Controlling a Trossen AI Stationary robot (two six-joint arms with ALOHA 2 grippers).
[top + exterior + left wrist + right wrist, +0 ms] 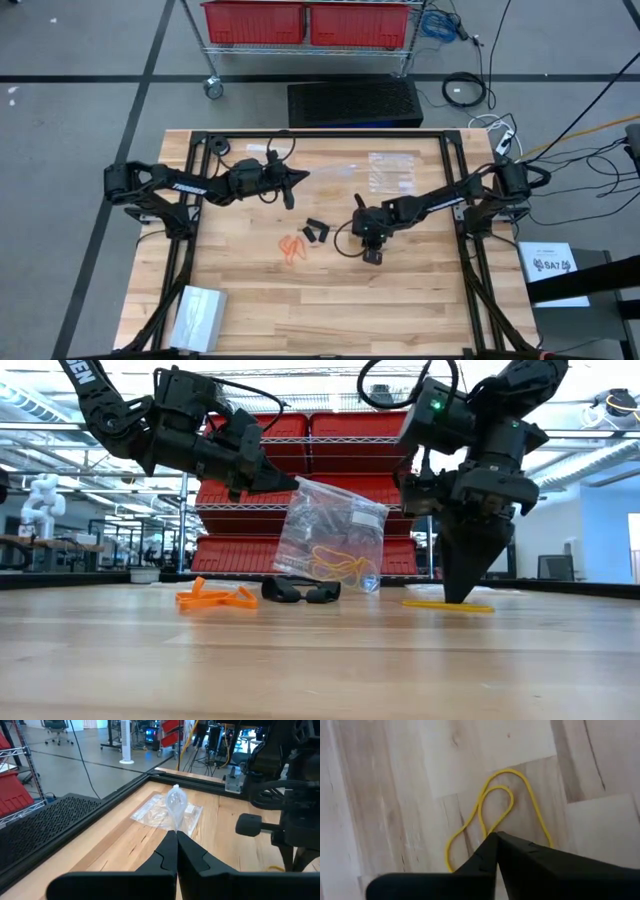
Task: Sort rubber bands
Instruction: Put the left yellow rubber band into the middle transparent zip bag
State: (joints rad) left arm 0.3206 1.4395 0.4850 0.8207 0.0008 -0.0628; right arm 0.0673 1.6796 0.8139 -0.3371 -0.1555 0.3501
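On the tabletop (400,290), my right gripper (496,836) seemingly pinches yellow rubber bands (492,815); my left gripper (176,834), fingertips together, holds a clear bag (176,805) aloft.

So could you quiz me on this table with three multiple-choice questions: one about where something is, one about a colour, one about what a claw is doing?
1. Where do the orange rubber bands lie?
A. inside the bag
B. on the bare table, beside the black rubber bands
C. on the red bins

2. What colour is the band under the right gripper?
A. yellow
B. blue
C. green

3. What is the left gripper doing?
A. hanging open
B. pinching the clear plastic bag
C. pressing the table

B: the high view shows them there.
A: yellow band in the right wrist view.
B: the bag hangs from its tips.
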